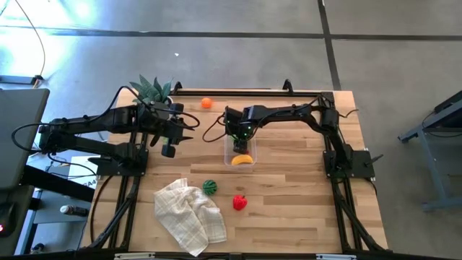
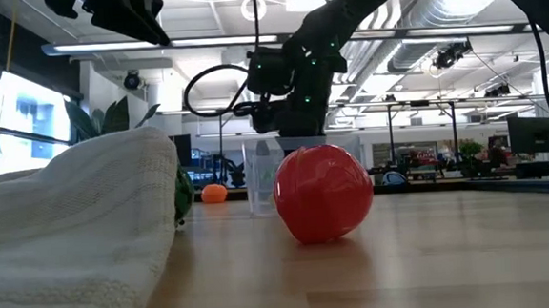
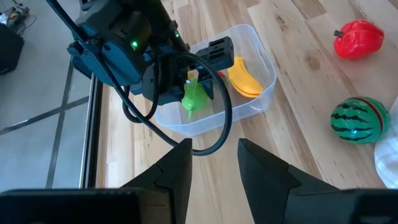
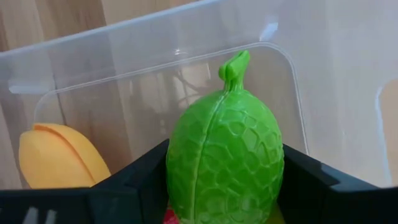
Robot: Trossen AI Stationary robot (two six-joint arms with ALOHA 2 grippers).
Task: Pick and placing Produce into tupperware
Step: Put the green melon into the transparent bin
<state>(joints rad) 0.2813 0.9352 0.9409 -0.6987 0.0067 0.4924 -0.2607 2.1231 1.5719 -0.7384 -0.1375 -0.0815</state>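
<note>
Nearest the low camera, the red piece (image 2: 323,192) sits on the bench (image 2: 434,259) beside the white cloth (image 2: 69,233). Farther back, the right pincer (image 4: 224,205) pinches a green bumpy fruit (image 4: 225,165) over the clear tub (image 3: 249,74), banana (image 3: 242,78) inside. The left pincer (image 3: 214,165) hovers spread, empty. The orange ball (image 1: 206,103) lies farthest.

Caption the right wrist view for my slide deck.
Right gripper holds a green fruit over the clear tub, a yellow banana already inside.

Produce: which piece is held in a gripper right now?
The bumpy green fruit, clamped by the right gripper over the tupperware; the others lie loose.
</note>
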